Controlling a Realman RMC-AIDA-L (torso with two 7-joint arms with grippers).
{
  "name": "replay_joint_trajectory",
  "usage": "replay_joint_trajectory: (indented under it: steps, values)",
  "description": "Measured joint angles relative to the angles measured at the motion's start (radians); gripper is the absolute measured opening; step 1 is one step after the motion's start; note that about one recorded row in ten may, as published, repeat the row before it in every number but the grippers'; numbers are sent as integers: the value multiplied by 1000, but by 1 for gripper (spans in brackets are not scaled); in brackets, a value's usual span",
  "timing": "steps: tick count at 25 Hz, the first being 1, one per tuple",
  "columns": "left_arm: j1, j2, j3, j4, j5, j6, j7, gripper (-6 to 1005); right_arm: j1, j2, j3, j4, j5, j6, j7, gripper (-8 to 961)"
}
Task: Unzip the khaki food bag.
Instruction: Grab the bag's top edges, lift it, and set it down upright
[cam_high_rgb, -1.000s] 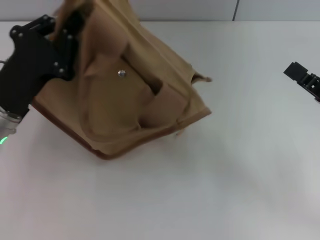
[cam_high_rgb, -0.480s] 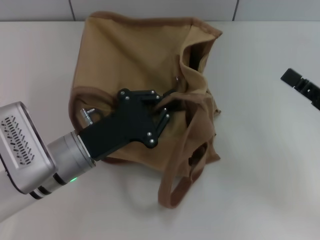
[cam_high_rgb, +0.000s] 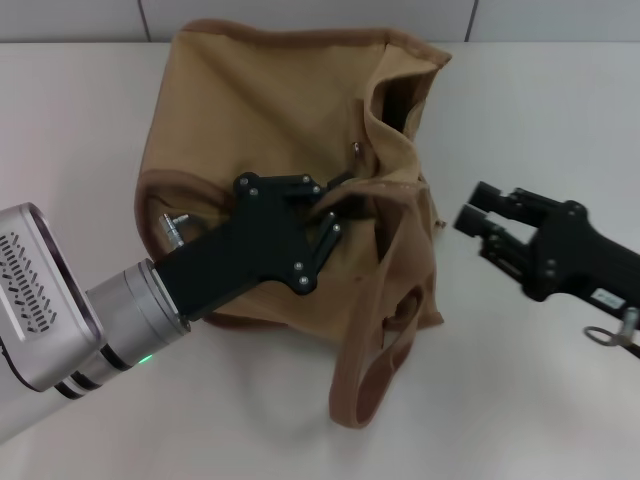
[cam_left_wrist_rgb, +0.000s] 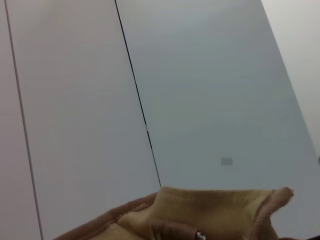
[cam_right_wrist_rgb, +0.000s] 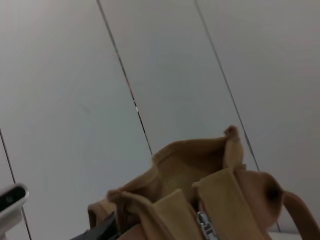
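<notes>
The boxy khaki canvas food bag (cam_high_rgb: 270, 150) with brown-trimmed edges sits slumped on the white table (cam_high_rgb: 520, 400), its top crumpled and sagging open at the far right corner. One brown webbing loop handle (cam_high_rgb: 370, 370) spills off the bag's near side onto the table. In the right wrist view the bag's metal zipper pull (cam_right_wrist_rgb: 205, 224) shows at the end of the zipper line, between two folds of canvas.

The left gripper (cam_high_rgb: 330, 215), black and angular on a silver arm, presses into the middle of the bag's top, its fingers closed on a fold of the canvas by the zipper.

The right gripper (cam_high_rgb: 478, 230), also black, hovers just right of the bag, near its corner and not touching it, fingers spread apart.
</notes>
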Motion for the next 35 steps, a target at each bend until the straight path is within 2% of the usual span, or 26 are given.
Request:
replay_joint_trajectory:
  steps: [4,9,22,29,35]
  values:
    - [-2,0,1,-8,1,-2,0,70,32,1,10,114,4,62,-214,356]
    - [-3,0,0,-12,1,-6,0,70,64,2,13,180,18,117,-311,360]
    - [-22,0,3,-31,7,-6,0,70,128,6,29,233,19,210,-345,361]
    - [-28,0,2,-36,13,-3,0,70,153,7,96,304,19,284,-427,360]
    - [-28,-1,1,-36,13,-2,0,70,156,8,141,322,18,306,-439,178]
